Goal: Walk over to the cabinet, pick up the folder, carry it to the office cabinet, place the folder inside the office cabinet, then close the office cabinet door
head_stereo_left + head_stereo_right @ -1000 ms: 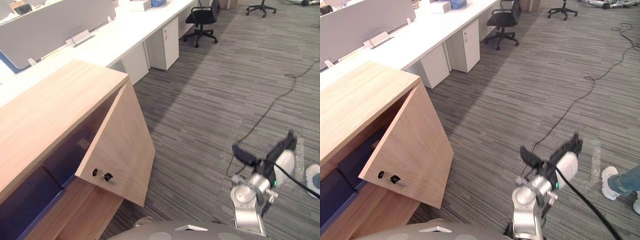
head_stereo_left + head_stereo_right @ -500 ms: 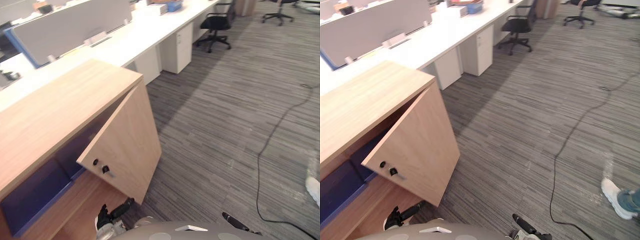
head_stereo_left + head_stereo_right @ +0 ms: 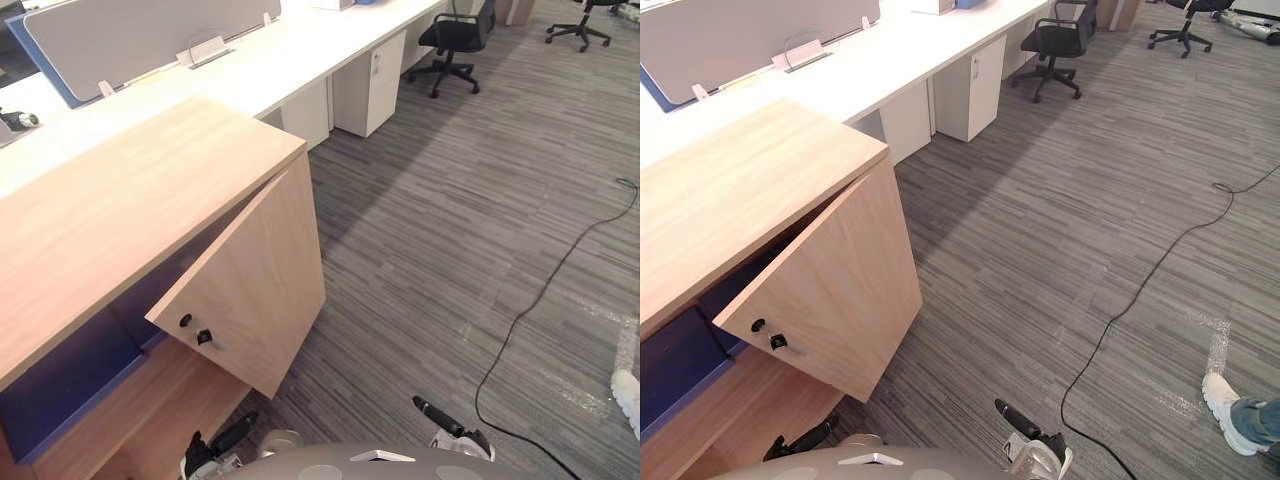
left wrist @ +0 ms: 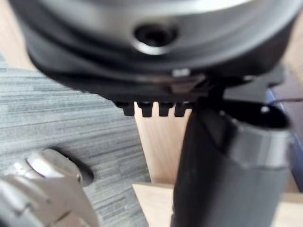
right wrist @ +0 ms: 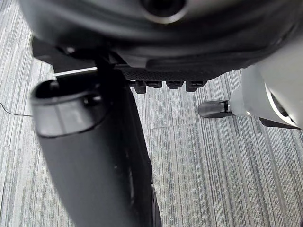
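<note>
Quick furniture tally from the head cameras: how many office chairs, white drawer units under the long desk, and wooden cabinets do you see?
Black office chairs: 2
White drawer units: 2
Wooden cabinet, door open: 1
Total: 5

Your left hand (image 4: 142,78) and right hand (image 5: 180,54) are black, thick-thumbed (a greyish band on each thumb), with silver-grey wrists.

Office cabinet (image 3: 120,190) door (image 3: 260,270) half open, blue folder (image 3: 60,385) inside.
</note>
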`<state>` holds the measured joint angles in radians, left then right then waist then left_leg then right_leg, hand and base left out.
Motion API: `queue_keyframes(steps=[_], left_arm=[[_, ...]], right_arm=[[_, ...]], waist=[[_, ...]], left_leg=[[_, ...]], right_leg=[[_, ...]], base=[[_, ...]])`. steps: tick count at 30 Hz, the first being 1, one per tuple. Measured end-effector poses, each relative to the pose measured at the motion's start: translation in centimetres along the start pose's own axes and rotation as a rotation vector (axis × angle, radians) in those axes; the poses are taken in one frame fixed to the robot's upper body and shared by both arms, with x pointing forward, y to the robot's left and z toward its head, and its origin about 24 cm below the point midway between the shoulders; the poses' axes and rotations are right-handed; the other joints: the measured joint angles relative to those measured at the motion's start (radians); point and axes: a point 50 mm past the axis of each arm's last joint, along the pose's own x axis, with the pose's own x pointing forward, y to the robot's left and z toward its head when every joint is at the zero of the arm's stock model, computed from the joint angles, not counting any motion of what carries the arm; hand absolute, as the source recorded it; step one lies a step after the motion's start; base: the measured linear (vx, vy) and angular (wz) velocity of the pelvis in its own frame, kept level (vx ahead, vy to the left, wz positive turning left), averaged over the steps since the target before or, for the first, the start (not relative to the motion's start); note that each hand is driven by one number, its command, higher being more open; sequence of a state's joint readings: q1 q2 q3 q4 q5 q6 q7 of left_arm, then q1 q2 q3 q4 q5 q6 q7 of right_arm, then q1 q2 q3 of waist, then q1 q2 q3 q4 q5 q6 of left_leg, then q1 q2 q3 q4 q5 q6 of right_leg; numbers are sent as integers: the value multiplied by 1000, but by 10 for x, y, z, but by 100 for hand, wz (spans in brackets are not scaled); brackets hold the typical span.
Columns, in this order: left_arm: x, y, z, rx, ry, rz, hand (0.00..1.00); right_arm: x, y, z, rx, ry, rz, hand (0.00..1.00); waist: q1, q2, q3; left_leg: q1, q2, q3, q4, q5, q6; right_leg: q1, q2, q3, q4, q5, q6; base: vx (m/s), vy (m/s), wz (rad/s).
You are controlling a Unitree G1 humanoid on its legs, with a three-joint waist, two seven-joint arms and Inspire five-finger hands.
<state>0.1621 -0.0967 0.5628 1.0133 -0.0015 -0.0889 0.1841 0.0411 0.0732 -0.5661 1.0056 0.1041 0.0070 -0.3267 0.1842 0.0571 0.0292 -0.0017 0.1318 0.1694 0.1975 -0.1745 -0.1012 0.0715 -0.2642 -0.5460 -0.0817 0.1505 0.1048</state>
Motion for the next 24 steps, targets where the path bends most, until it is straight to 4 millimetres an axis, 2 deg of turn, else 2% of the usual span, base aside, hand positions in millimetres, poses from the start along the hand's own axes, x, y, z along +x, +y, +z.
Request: queue_keyframes(steps=[4, 5, 6, 8, 9, 10, 11, 12, 13, 14, 15, 16, 17, 18, 19, 20, 22, 24], left_arm=[[0, 0, -1, -2, 3, -2, 100], [0, 1, -2, -2, 5, -1, 100], [0, 2, -3, 0, 8, -4, 100], [-1, 0, -6, 11, 23, -18, 100], [-1, -1, -8, 19, 28, -26, 100], [-1, -2, -7, 23, 25, -31, 100], [-1, -2, -3, 31, 1, -33, 100], [-1, -2, -1, 28, -11, -31, 100], [0, -2, 4, 16, -34, -24, 100], [0, -1, 6, 14, -42, -20, 100], [0, 0, 7, 11, -45, -14, 100], [1, 0, 7, 10, -45, -9, 100], [1, 1, 10, 9, -53, -6, 100], [2, 3, 14, 9, -69, 3, 100], [2, 4, 12, 7, -61, 6, 100], [1, 5, 7, -18, -39, 20, 100], [0, 5, -2, -23, -1, 25, 100], [-1, 8, -6, -35, 17, 41, 100]], right_arm=[[0, 1, -3, -20, 8, 19, 100], [0, 1, -5, -28, 14, 20, 100], [1, -3, -7, -36, 22, 13, 100], [4, -15, -5, -47, 23, -13, 100], [7, -23, -2, -45, 14, -31, 100], [7, -25, 0, -42, 7, -37, 100], [8, -26, 3, -39, -3, -38, 100], [8, -25, 2, -42, -1, -33, 100], [6, -20, 0, -62, 0, -13, 100], [5, -15, -2, -73, 0, 2, 100], [2, -6, -3, -103, -5, 36, 100], [0, 2, -6, -146, -10, 67, 100], [-2, 7, -7, -177, -15, 87, 100], [-4, 12, -9, -207, -20, 110, 100], [-4, 13, -9, -210, -19, 112, 100], [-4, 16, -4, -193, -31, 115, 100], [-4, 17, -4, -197, -36, 118, 100], [-4, 18, -4, -203, -38, 122, 100]], waist=[[4, -4, -6], [3, -13, -12], [4, -17, -20], [4, -2, -29], [3, 8, -36], [3, 8, -38], [2, 19, -40], [1, 8, -39], [3, -12, -38], [3, -18, -35], [3, -25, -31], [-2, -25, -30], [-7, -35, -25], [-20, -67, -12], [-19, -57, -17], [-21, -45, -17], [-25, -25, -16], [-22, -26, -16]], left_leg=[[8, -23, -12, -17, 0, 1], [7, -39, -28, -23, 2, 5], [6, -64, -53, -30, 5, 16], [5, -105, -113, -26, 2, 36], [8, -135, -172, -22, 7, 52], [8, -151, -207, -19, 11, 61], [6, -176, -305, 0, 19, 80], [2, -182, -342, 9, 23, 85], [-11, -192, -411, 21, 30, 91], [-17, -197, -444, 27, 33, 89], [-29, -203, -507, 34, 37, 83], [-48, -214, -576, 45, 33, 77], [-59, -233, -622, 55, 24, 69], [-75, -267, -686, 75, 17, 53], [-78, -263, -714, 77, 13, 40], [-78, -244, -742, 52, 35, 11], [-90, -206, -765, 16, 62, 2], [-93, -162, -773, -25, 82, -20]], right_leg=[[4, -20, -6, 0, 0, 0], [9, -35, -22, 1, 0, 0], [26, -58, -49, 5, 0, 0], [33, -120, -92, 105, -21, 23], [26, -183, -101, 244, -48, 2], [12, -218, -87, 333, -63, -26], [-51, -264, 44, 540, -111, -91], [-70, -240, 119, 591, -173, -78], [-107, -163, 260, 636, -277, -69], [-124, -120, 330, 637, -319, -70], [-159, -27, 455, 622, -375, -70], [-175, 51, 562, 572, -390, -65], [-181, 77, 611, 509, -373, -47], [-179, 77, 630, 463, -376, 24], [-175, 77, 598, 461, -387, 9], [-173, 83, 554, 452, -388, 8], [-156, 104, 491, 408, -376, 5], [-125, 132, 448, 348, -355, -4]], base=[[19, 54, 7], [4, 76, 42], [11, 126, 75], [18, 183, 102], [20, 217, 118], [48, 280, 194], [69, 147, 174], [80, 55, 214], [58, -71, 150], [44, -103, 178], [12, -148, 175], [-9, -177, 194], [-21, -301, 202], [-12, -274, 159], [10, -273, 132], [-11, -132, 71], [-34, -122, 66], [36, -92, 47]])
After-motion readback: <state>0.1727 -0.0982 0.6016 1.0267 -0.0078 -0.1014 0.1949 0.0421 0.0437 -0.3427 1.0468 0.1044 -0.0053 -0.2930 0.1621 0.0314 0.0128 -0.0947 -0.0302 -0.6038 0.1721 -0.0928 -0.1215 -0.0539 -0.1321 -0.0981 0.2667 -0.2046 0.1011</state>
